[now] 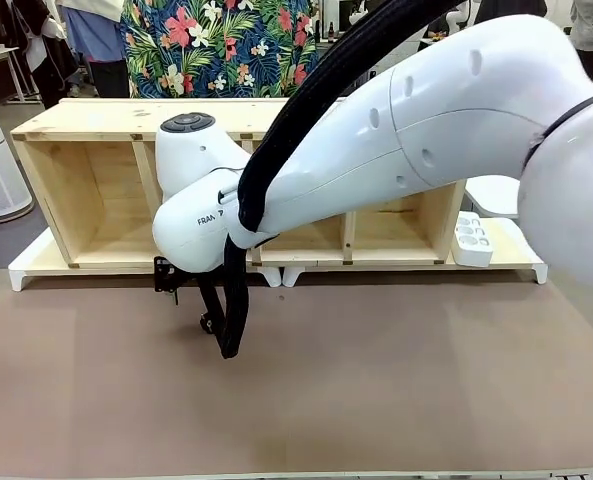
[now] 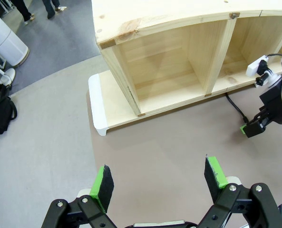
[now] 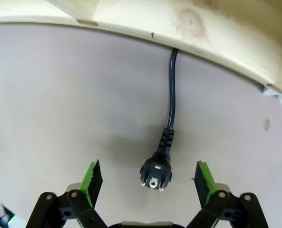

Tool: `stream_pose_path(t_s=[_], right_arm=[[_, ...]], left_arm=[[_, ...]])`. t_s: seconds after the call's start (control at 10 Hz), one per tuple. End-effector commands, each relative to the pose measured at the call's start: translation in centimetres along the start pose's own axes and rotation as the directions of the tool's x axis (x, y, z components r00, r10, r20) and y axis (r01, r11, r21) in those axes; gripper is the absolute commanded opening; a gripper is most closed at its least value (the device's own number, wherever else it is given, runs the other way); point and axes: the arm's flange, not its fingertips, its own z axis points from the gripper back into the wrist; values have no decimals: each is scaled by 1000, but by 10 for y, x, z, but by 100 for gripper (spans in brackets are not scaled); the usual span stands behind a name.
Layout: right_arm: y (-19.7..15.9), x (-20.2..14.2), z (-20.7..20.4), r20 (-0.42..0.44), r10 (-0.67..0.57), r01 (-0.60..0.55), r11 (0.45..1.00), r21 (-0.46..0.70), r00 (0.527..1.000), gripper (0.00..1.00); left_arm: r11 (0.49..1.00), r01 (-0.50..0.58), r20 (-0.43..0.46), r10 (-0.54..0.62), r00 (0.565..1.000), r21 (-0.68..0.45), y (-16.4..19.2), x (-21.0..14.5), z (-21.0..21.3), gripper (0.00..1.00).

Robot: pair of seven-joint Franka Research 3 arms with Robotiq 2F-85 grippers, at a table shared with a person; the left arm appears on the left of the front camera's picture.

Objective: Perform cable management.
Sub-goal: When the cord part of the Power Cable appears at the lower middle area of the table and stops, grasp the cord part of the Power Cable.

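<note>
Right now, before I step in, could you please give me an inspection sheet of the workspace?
Surface: brown mat covering the table.
Job's things: cable runs out from under the wooden shelf; its plug lies loose on the mat.
Clutter: white power strip by the shelf's right end.
Grippers: left tool open above the mat; right tool open, above the plug, not gripping.
Cables: ribbed black hose along the right arm.
Surroundings: person in a floral shirt behind the shelf; black bag on the floor.

brown table (image 1: 376,400) bears a wooden shelf unit (image 1: 106,120) and the cable (image 3: 171,95), plug (image 3: 155,173) lying flat.
</note>
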Motion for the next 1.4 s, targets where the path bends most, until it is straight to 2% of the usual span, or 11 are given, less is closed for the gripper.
stream_pose_path(t_s=[0.0,0.6,1.0,1.3], right_arm=[[6,10,-9,-28,37,-38,999,-19,999,100],[4,20,-40,-54,76,-78,996,-34,996,100],[2,23,-47,-89,76,-80,995,-51,993,100],[1,24,-48,-84,58,-64,995,-74,995,100]], left_arm=[[1000,-5,-4,5,1000,-2,2,-1,0,100],[1000,-5,-4,5,1000,-2,2,-1,0,100],[1000,-5,-4,5,1000,-2,2,-1,0,100],[1000,-5,-4,5,1000,-2,2,-1,0,100]])
